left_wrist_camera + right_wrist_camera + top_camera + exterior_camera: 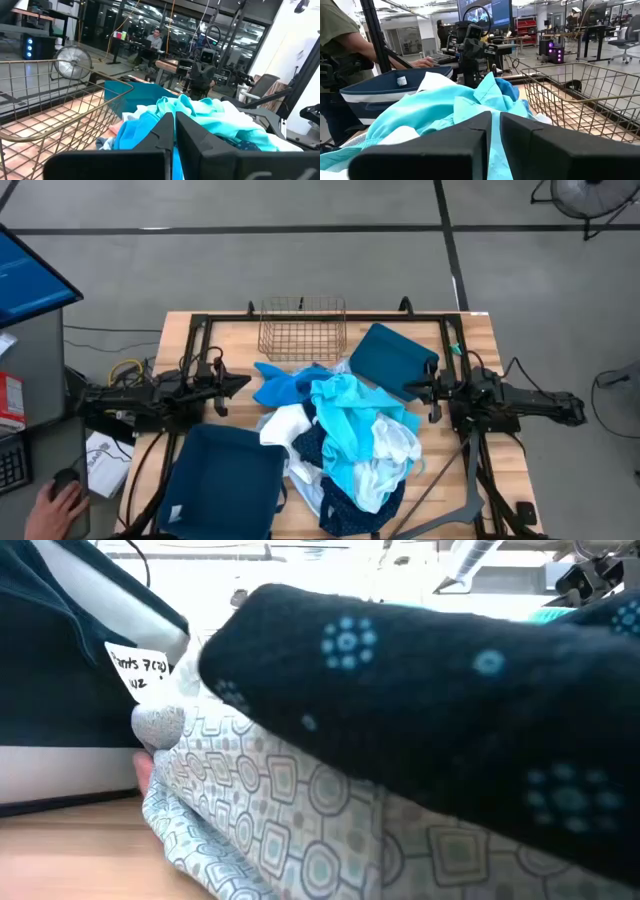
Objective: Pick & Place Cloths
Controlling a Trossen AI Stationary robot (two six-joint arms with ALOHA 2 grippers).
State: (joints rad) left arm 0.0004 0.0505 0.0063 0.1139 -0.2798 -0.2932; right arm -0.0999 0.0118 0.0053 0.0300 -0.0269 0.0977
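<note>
No cloth is picked up yet, so I think this is the very start of the job. The cloths (340,445) lie in one big heap in the middle of the table (180,330), running down to its front edge. A bright blue cloth (283,383) sits at the back of the heap, a turquoise one (345,420) on top, a white one (283,426) on the left side, and a navy dotted one (345,518) at the front.

The wire basket (303,330) stands at the back edge, just behind the heap. One teal bin (393,360) lies tilted at the back right, and another bin (225,480) sits at the front left.

The left gripper (243,383) waits near the left edge, flat and well above the table, pointing at the heap. Its fingers are pressed together with nothing in them. The right gripper (410,391) waits near the right edge the same way, pointing at the heap, its fingers also together and empty.

Next, I think one arm must open its fingers, reach in, and pinch just one cloth. The cloths are tangled, so more than one may come up.
</note>
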